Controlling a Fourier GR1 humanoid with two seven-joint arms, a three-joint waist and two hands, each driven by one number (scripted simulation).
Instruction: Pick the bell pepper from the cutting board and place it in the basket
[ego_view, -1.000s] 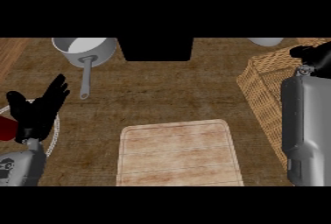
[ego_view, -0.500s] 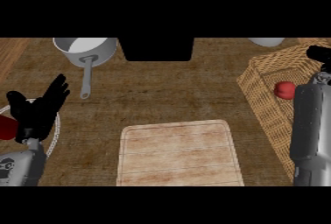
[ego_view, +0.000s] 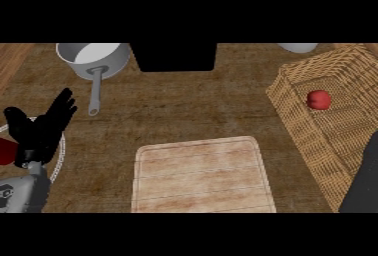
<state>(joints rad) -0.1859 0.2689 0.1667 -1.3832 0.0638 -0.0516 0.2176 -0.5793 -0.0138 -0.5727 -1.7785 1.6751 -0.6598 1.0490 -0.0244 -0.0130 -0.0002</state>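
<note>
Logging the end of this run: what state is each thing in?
bell pepper: lying in the basket, nothing holding it
basket: on the counter, holding the pepper
cutting board: flat, bare
saucepan: upright, looks empty
left hand: open, resting, fingers up

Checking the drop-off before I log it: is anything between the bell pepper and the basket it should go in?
Nothing visible does. The red bell pepper already lies inside the wicker basket, and the cutting board is bare. The right hand is mostly out of view.
</note>
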